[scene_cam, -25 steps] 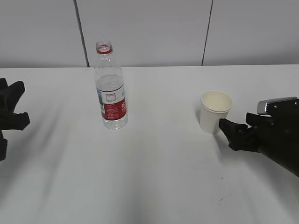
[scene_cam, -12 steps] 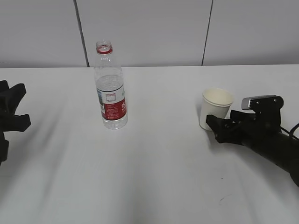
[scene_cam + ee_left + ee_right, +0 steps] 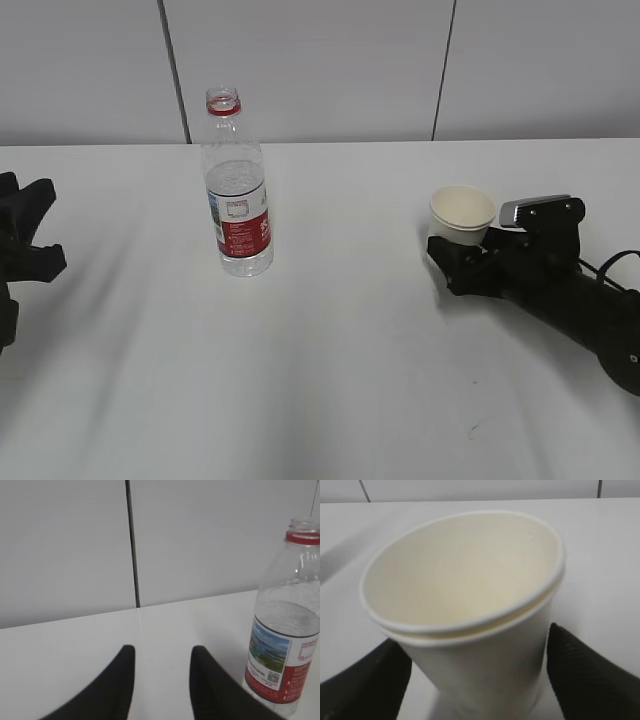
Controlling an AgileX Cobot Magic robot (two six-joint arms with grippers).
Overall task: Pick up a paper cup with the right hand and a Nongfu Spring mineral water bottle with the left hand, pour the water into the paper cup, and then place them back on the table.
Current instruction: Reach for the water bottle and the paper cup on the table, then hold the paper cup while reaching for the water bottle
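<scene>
Now cup (image 3: 462,213) tilted btwn spread right gripper (image 3: 462,268); bottle (image 3: 237,188) vertical; left gripper (image 3: 161,680) spread.

No legible text on bottle label (image 3: 281,666)

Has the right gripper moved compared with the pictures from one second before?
Yes. The right gripper has advanced leftward, toward the bottle, which stands unmoved. Its fingers now flank the paper cup, which looks tilted.
</scene>
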